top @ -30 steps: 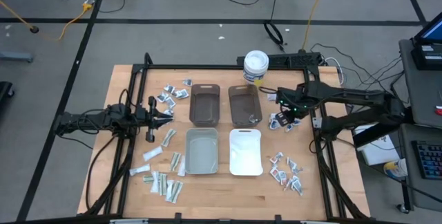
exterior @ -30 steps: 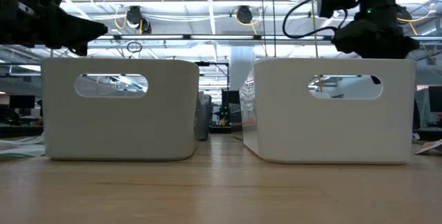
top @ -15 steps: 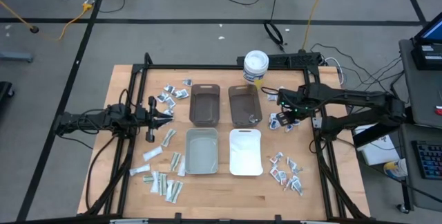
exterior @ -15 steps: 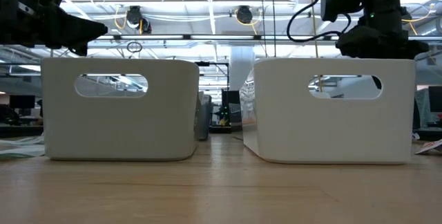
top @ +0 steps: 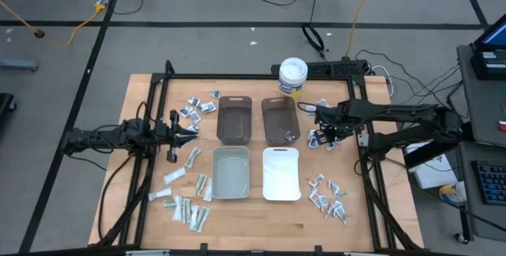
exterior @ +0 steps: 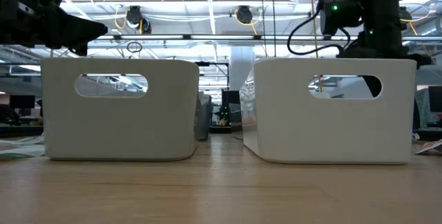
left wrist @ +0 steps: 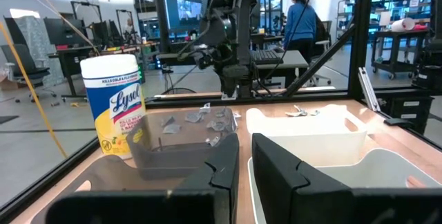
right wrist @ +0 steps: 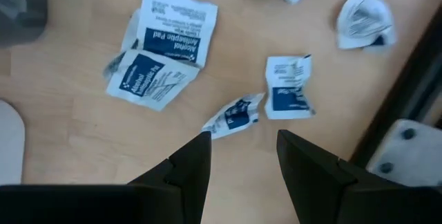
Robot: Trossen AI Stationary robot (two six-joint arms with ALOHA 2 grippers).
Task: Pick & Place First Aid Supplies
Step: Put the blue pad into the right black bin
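From above, the right claw (top: 322, 126) hangs over a cluster of packets (top: 319, 138) on the counter (top: 253, 228), beside the brown bin (top: 278, 120); the left claw (top: 186, 129) waits nearly closed, empty, well apart. The right wrist view shows parted, empty fingers (right wrist: 185, 166), with a crumpled packet (right wrist: 233, 115) just ahead between them, its long axis slanting across the gap.
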